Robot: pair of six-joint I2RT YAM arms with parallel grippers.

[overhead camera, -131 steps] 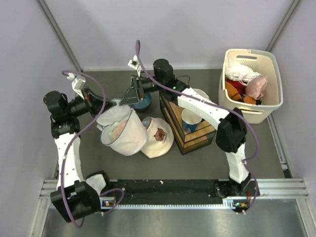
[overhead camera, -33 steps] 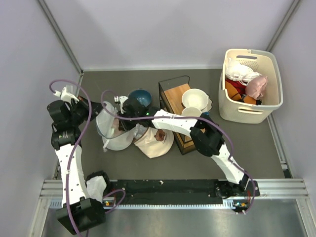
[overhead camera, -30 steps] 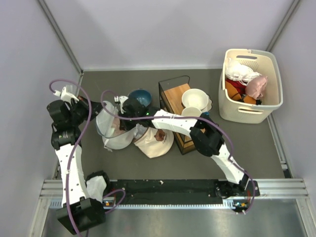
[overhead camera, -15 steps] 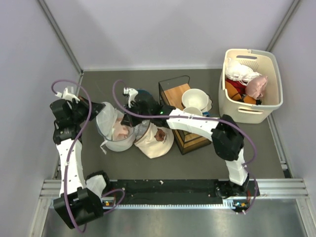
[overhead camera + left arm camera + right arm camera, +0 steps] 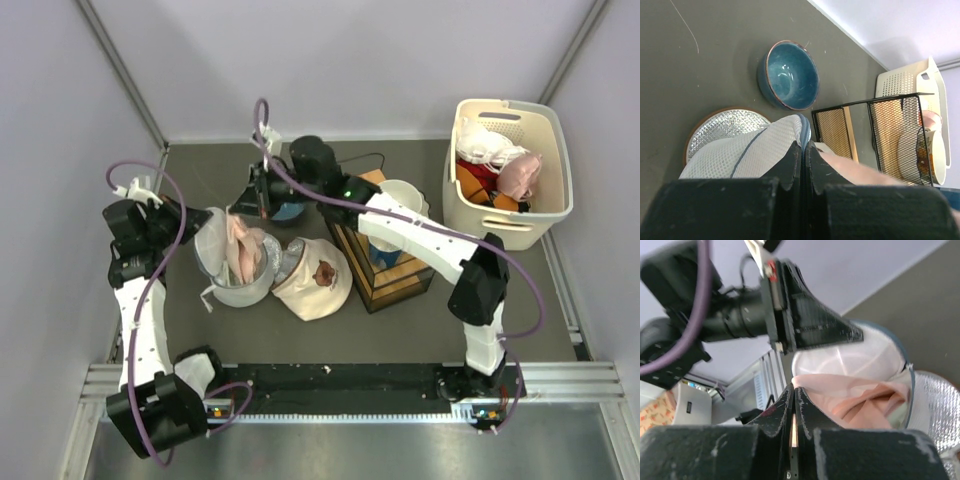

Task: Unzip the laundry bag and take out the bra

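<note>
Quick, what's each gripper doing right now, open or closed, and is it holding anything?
Left gripper: closed, pinching the edge of the laundry bag.
Right gripper: closed on the bra.

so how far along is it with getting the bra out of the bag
Done: the laundry bag is unzipped, its mouth open. In hand: the left gripper pinches the bag's rim while the right gripper, shut on the bra, holds its upper end above the mouth. Left: the bra's lower part sits inside the bag, so it needs pulling clear.
</note>
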